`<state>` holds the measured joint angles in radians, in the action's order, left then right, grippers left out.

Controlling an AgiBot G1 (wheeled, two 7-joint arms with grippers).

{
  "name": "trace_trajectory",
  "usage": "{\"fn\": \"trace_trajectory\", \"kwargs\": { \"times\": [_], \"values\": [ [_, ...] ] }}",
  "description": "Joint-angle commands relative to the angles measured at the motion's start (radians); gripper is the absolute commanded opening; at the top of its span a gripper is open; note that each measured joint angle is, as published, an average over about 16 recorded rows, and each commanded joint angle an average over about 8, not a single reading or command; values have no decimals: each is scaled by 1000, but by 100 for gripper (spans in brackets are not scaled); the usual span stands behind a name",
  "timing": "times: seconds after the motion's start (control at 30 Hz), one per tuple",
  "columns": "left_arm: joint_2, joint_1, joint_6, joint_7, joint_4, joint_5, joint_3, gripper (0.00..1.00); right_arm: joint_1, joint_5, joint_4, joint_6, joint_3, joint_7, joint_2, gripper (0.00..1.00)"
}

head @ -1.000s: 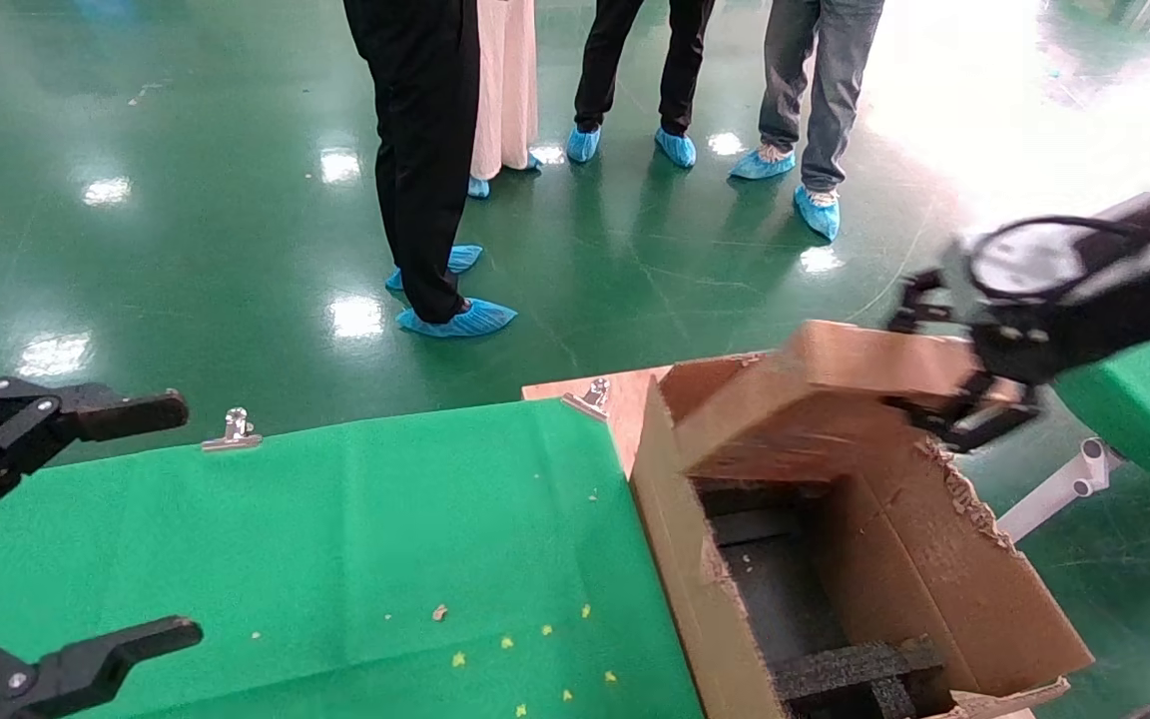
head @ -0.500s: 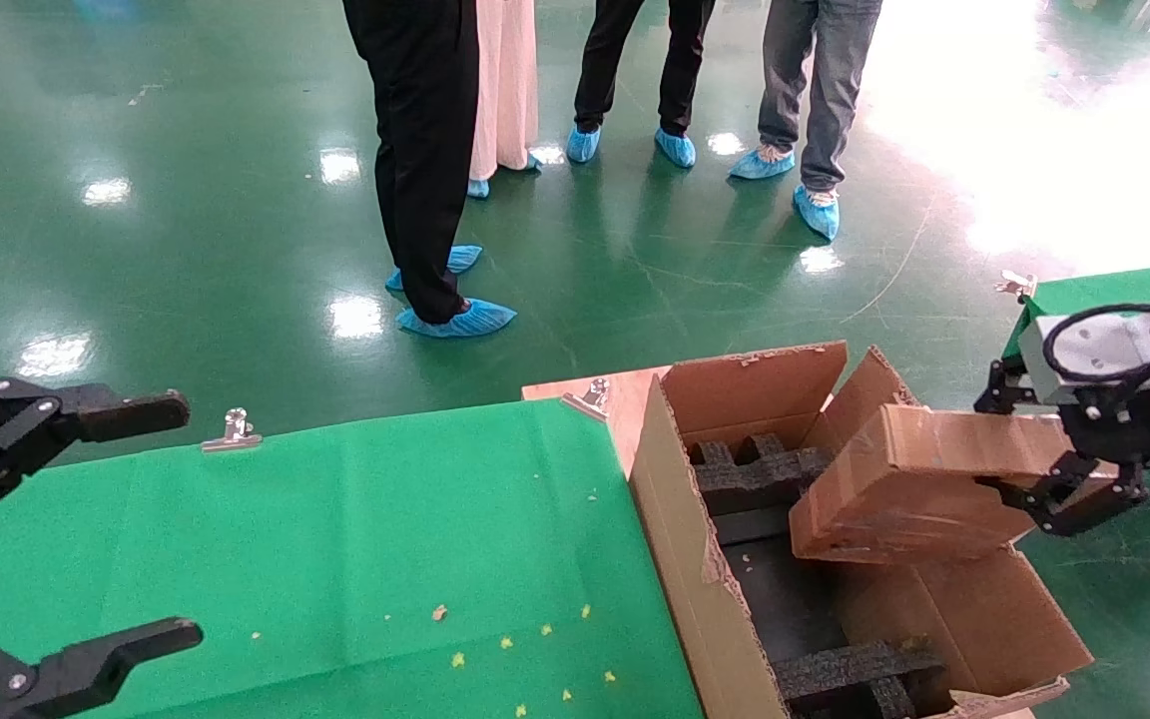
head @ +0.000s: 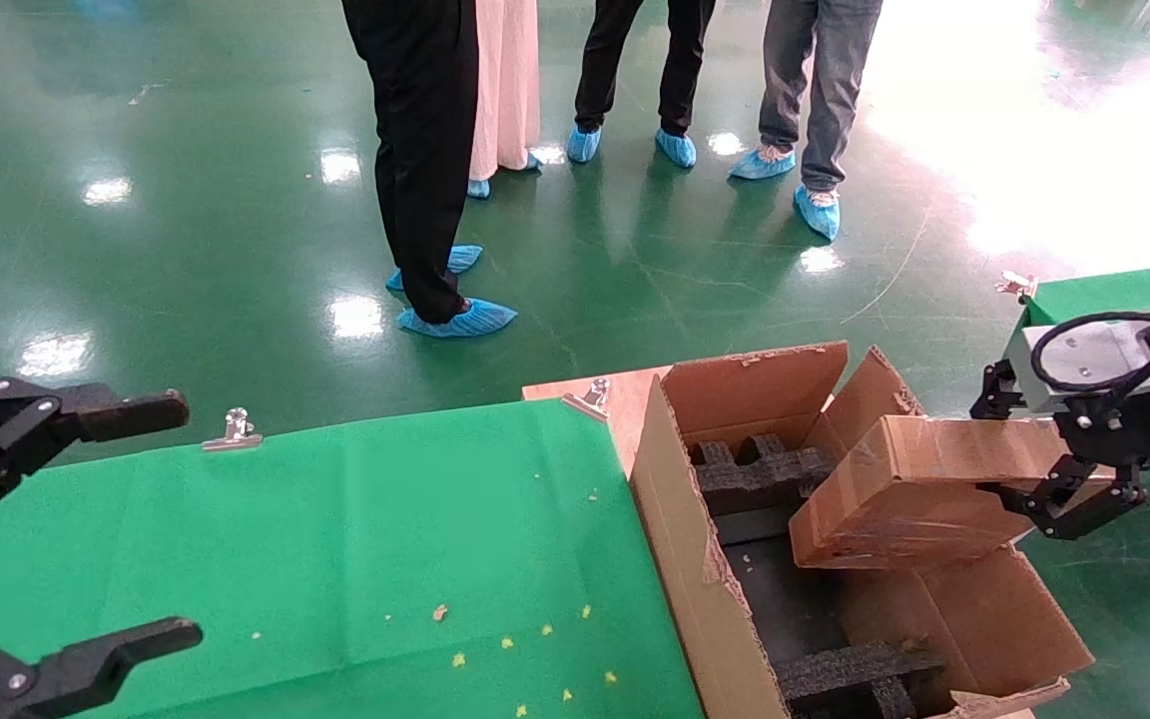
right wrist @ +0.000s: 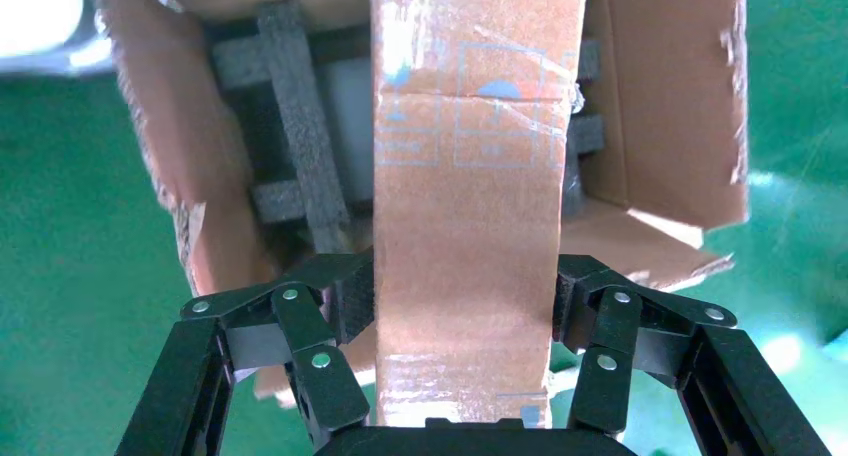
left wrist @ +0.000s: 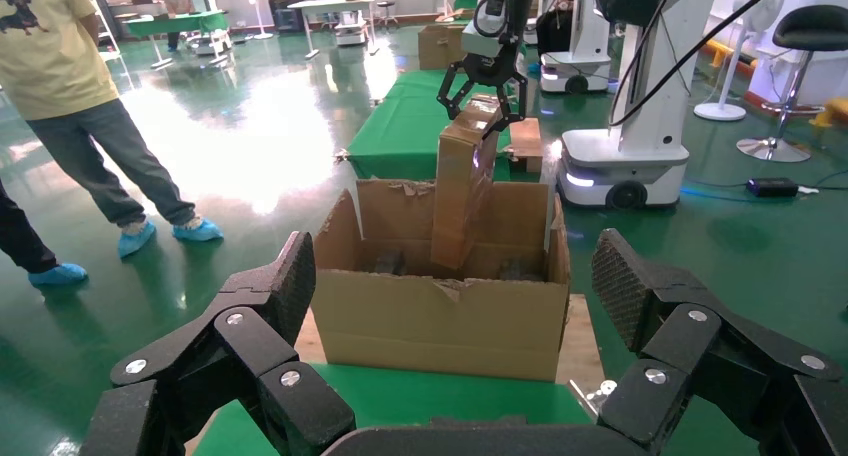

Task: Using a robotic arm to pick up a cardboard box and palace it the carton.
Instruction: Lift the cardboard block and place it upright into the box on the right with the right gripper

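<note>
Two hands: right hand [head: 1044, 469] at work over the carton, left hand [head: 66, 519] idle at the near left edge of the green surface [head: 355, 539].
Right hand state: fingers [right wrist: 350, 296] clamped on both broad sides of the cardboard box [head: 914, 489], gripping its end on the robot's right.
Cardboard box position: held tilted above the right part of the open carton [head: 695, 559], its free end lower, dipping into the opening; whether it touches the padding inside cannot be told.
Cardboard box look: brown, with clear tape and faint blue printed marks on the face seen from the right wrist.
Carton: beside the green surface at its right end, flaps open with torn edges, black foam blocks [head: 755, 469] at the far and near ends inside.
Left hand state: fingers [left wrist: 290, 286] spread wide, holding nothing.
Floor: glossy green floor [head: 186, 200] beyond the surface, with several people [head: 425, 150] standing in blue shoe covers.
Clips: metal clips [head: 233, 429] on the far edge of the surface.
</note>
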<state>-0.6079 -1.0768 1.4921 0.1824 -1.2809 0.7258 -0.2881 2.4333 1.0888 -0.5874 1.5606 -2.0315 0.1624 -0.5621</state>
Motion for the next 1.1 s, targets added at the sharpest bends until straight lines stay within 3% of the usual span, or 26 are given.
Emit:
{"fn": "trace_trajectory", "kwargs": {
  "times": [0.03, 0.2, 0.43, 0.57, 0.87, 1.1],
  "values": [
    [0, 0, 0, 0, 0, 0, 0, 100, -4, -6, 4, -6, 2, -7, 2, 0],
    [0, 0, 0, 0, 0, 0, 0, 100, -74, -57, 34, -69, -9, -252, 0, 0],
    [0, 0, 0, -1, 1, -1, -1, 100, -148, -84, 24, -176, -40, -665, 15, 0],
    [0, -1, 0, -1, 1, -1, -1, 100, -166, -94, -21, -233, -50, -832, 48, 0],
    [0, -1, 0, -1, 1, -1, -1, 100, -179, -144, -109, -340, -43, -1027, 135, 0],
    [1, -1, -1, -1, 1, -1, -1, 100, -188, -156, -126, -357, -45, -1052, 151, 0]
  ]
}}
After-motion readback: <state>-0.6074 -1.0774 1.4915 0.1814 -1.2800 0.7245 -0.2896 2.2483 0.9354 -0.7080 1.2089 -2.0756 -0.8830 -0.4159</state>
